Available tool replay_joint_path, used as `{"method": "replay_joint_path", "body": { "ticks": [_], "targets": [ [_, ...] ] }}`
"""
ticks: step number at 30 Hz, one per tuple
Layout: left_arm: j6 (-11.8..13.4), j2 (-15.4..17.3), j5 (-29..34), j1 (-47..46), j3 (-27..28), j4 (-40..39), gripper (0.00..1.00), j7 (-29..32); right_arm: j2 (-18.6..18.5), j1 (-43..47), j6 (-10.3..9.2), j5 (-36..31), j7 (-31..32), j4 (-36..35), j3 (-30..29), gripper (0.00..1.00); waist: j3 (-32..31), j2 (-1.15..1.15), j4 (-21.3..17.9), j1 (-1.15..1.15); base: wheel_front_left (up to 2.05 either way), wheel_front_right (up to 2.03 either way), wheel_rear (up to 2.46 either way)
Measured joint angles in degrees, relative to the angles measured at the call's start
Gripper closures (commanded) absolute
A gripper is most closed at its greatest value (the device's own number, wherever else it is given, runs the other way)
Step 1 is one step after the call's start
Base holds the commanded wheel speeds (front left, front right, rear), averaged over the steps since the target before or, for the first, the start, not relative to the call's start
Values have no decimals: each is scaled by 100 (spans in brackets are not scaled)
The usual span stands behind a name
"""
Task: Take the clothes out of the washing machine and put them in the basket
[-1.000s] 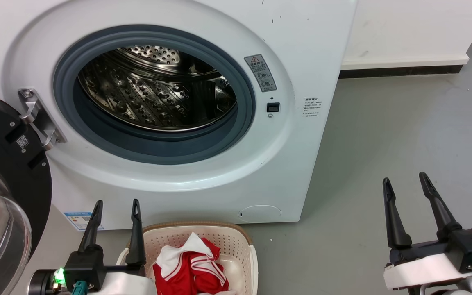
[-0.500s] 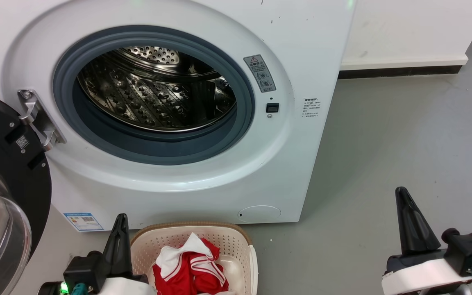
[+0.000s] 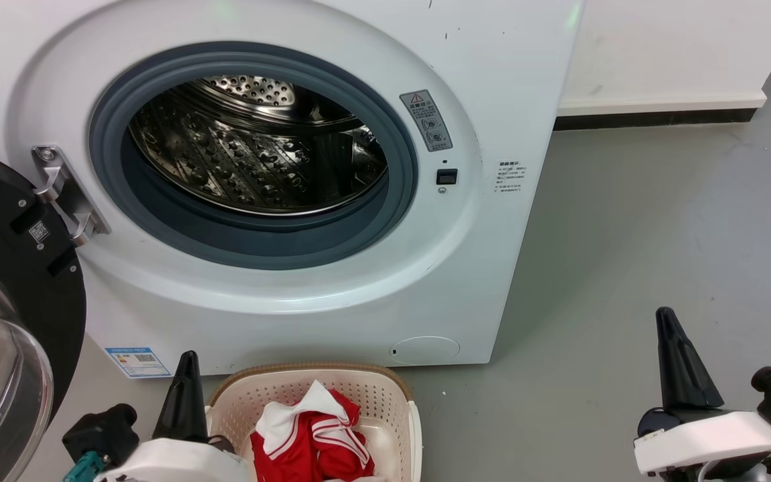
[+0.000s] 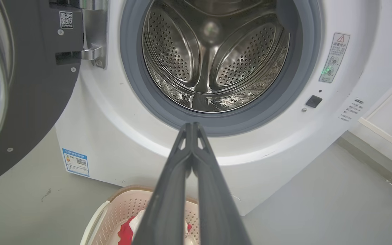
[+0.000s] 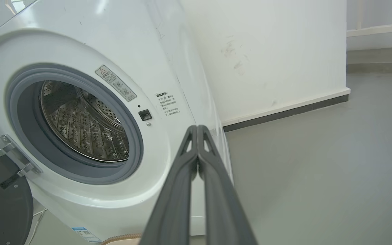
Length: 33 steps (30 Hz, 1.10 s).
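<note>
Clothes (image 3: 312,438) are out, so start with your grippers: the left gripper (image 3: 189,361) and right gripper (image 3: 664,318) now have their fingers pressed together on nothing, where a second ago both stood spread. Just right of the left one, the red heap lies in the basket (image 3: 385,395), near you at the foot of the washer (image 3: 492,80). Farther off, the drum (image 3: 251,161) looks bare, its door (image 3: 17,221) swung left. You can likely call the task finished.
</note>
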Motion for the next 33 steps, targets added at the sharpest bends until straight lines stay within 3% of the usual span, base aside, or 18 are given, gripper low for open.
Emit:
{"method": "replay_joint_path", "body": {
  "ticks": [33],
  "targets": [
    [-280, -33, -2885, -385, 244, 356, 100, 680, -92, -258, -1, 3085, 601, 404, -60, 100, -24, 0, 82, 0, 0, 0, 0]
  ]
}}
